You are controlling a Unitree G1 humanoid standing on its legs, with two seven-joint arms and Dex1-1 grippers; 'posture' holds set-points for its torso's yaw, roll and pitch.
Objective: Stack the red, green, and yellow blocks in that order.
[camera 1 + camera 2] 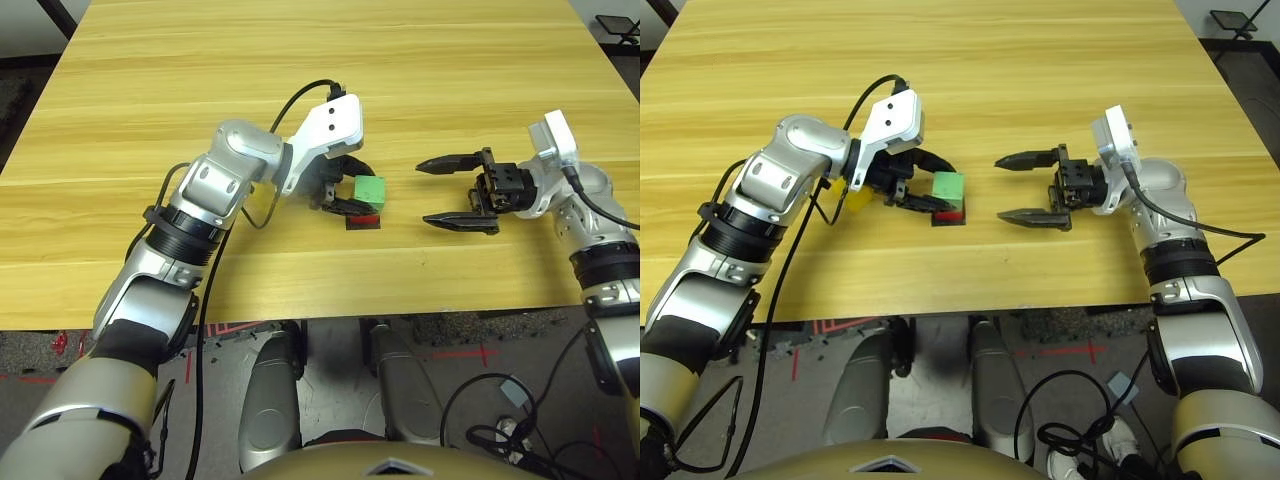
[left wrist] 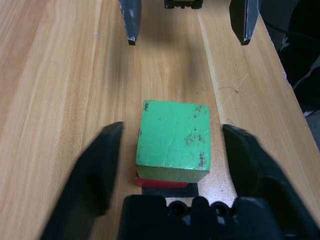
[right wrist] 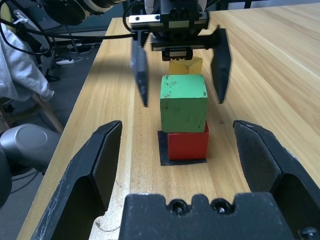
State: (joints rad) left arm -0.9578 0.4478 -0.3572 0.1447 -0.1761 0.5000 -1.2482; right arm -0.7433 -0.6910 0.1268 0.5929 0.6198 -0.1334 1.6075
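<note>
no writing; green block (image 3: 183,102) atop red block (image 3: 187,144)

The green block (image 3: 183,102) on the red block (image 3: 187,144) stands at frame centre, flanked closely by the left pincer (image 1: 345,195), with gaps either side. Bare surface (image 1: 400,90) lies between stack and spread right pincer (image 1: 445,193); the upper frame is open.

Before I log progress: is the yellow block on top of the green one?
No: the yellow block sits on the table to the left of the green block, whose top is bare.
</note>
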